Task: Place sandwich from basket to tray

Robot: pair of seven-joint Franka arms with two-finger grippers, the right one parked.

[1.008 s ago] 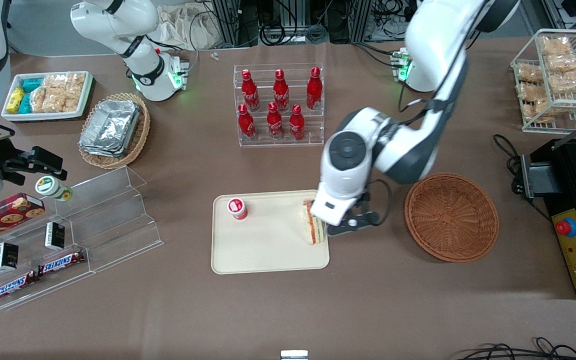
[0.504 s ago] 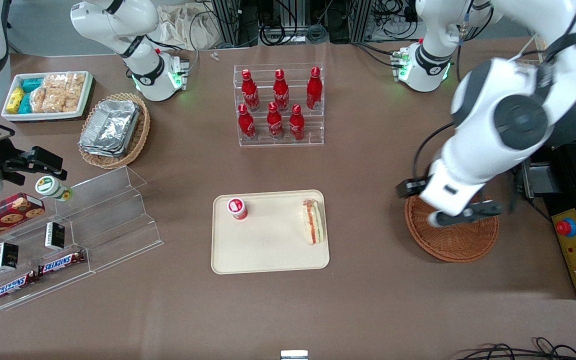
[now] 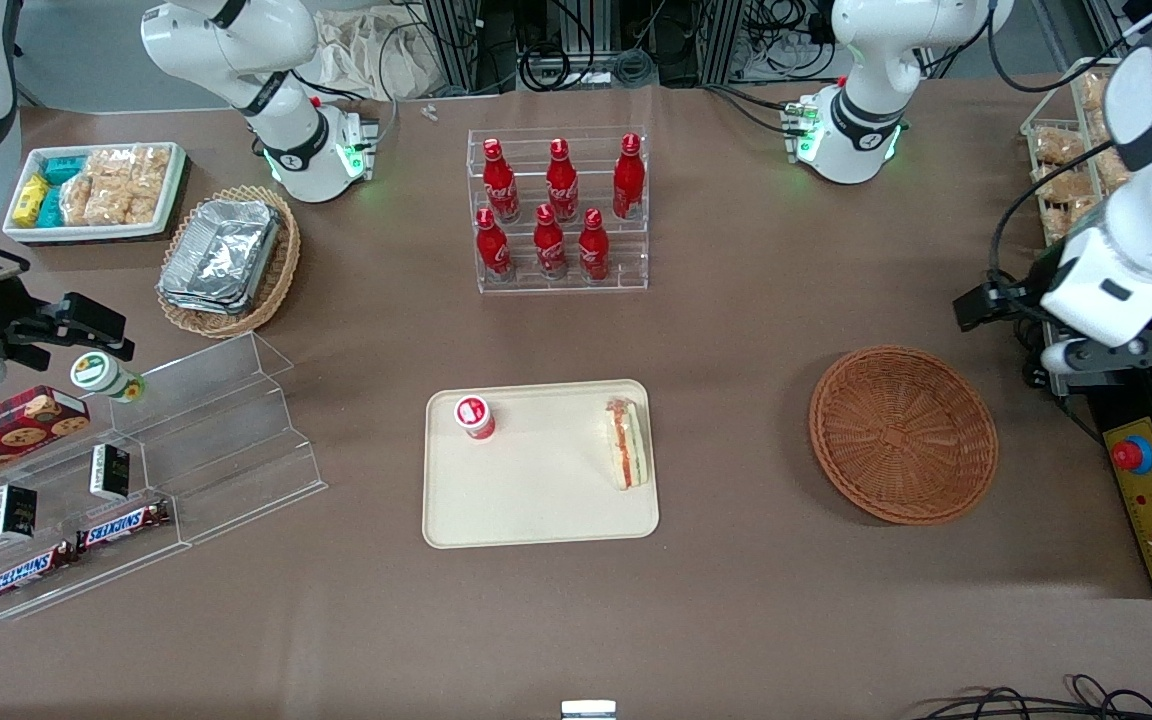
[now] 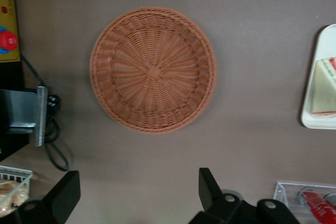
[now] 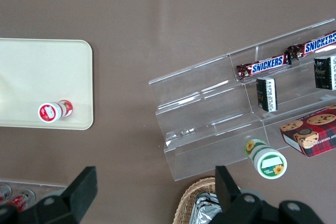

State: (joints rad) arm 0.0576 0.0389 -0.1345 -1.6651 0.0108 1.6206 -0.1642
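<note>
- I see the sandwich (image 3: pixel 626 443) lying on the tray (image 3: pixel 536 510).
- Basket (image 3: pixel 903 433) beside tray.
- Jaws (image 3: pixel 1126 352) spread wide, holding nothing, raised above basket's working-arm side.

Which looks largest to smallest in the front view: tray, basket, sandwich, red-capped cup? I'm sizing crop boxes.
1. tray, largest.
2. basket, somewhat smaller; all four sit at table level, so the comparison is fair.
3. sandwich.
4. red-capped cup, smallest.
The hand hovers open, up past the basket toward the working arm's end.
</note>
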